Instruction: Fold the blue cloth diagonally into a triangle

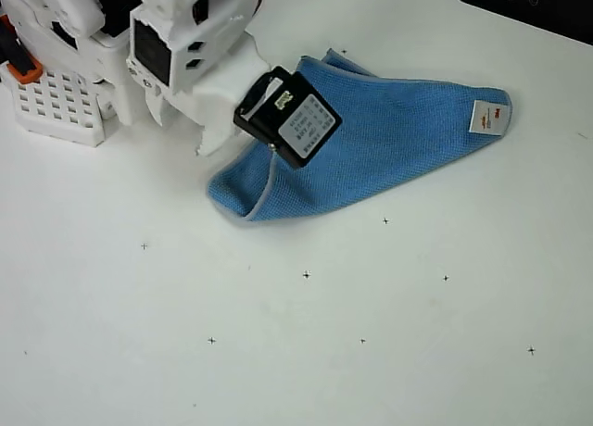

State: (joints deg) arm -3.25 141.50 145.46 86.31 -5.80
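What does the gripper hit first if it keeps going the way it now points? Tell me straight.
Most likely the blue cloth. In the overhead view the arm reaches from the upper left, and its black motor block hangs over the cloth's left part. The fingertips are hidden, so height and exact heading are unclear.

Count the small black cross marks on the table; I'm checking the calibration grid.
9 visible: one above the blue cloth, eight on the table below and left of it. More may hide under cloth or arm.

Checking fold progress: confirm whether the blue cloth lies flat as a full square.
No, the blue cloth is folded over into a rough triangle.
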